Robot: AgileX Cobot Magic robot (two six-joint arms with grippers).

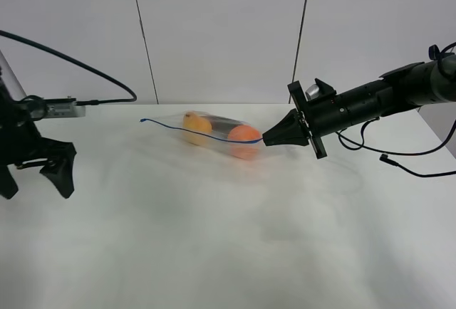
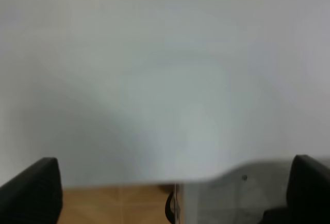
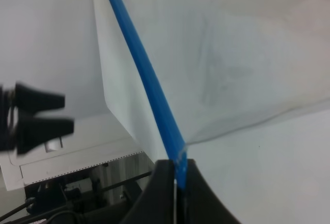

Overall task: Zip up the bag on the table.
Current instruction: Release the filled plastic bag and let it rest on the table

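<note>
Right wrist view: your right gripper [image 3: 175, 175] is pinched on the blue zip [image 3: 142, 74] at the bag [image 1: 217, 137] end, mid-table [image 1: 214, 238]. Left gripper [image 1: 39, 170] hangs spread wide, well apart. Risk: nothing anchors the far end, so the bag may drag rather than seal.

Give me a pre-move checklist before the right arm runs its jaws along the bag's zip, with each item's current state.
1. Right gripper shut on the blue zip strip: ok.
2. Grip sits at the end of the strip, on the bag side nearest that arm: ok.
3. Far end of the strip held by anything: not ok, it hangs free.
4. Left gripper ready to help: not ok, open and well away from the bag.
5. Strip already sealed along its length: cannot tell.
6. Table beside the bag free of obstacles: ok.
</note>
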